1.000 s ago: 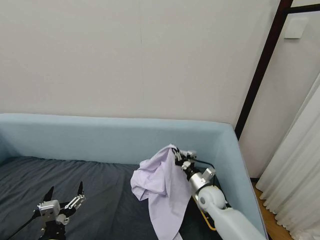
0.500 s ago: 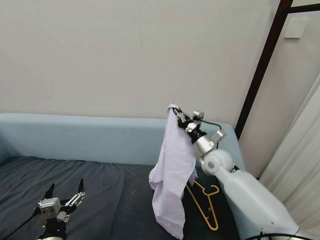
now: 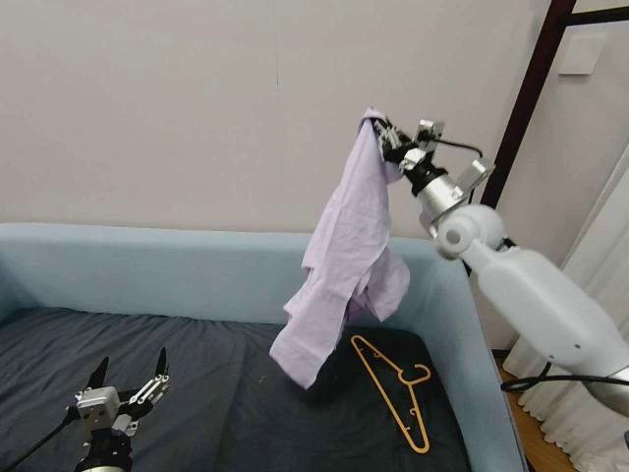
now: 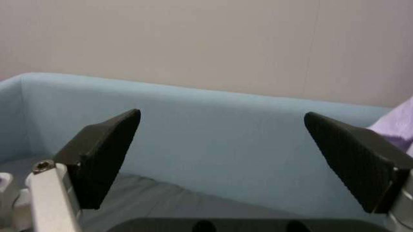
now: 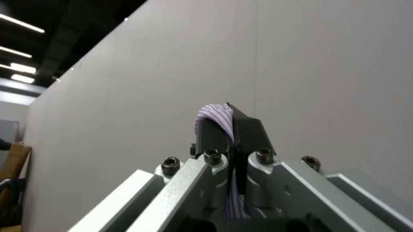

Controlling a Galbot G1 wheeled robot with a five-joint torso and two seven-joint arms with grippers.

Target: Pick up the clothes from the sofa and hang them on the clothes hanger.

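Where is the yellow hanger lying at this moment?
In the head view, the yellow hanger lies on the dark sofa seat at the robot's right, below the lilac shirt.

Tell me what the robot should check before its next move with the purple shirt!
1. The right gripper is shut on the purple shirt: ok, cloth is pinched in it.
2. The shirt's lowest tip is clear of the sofa seat: cannot tell.
3. The yellow hanger is uncovered: ok, it lies flat on the seat near the sofa's right end.
4. The left gripper is open and empty: ok, low over the seat.
5. The shirt hangs smooth: not ok, it is bunched.
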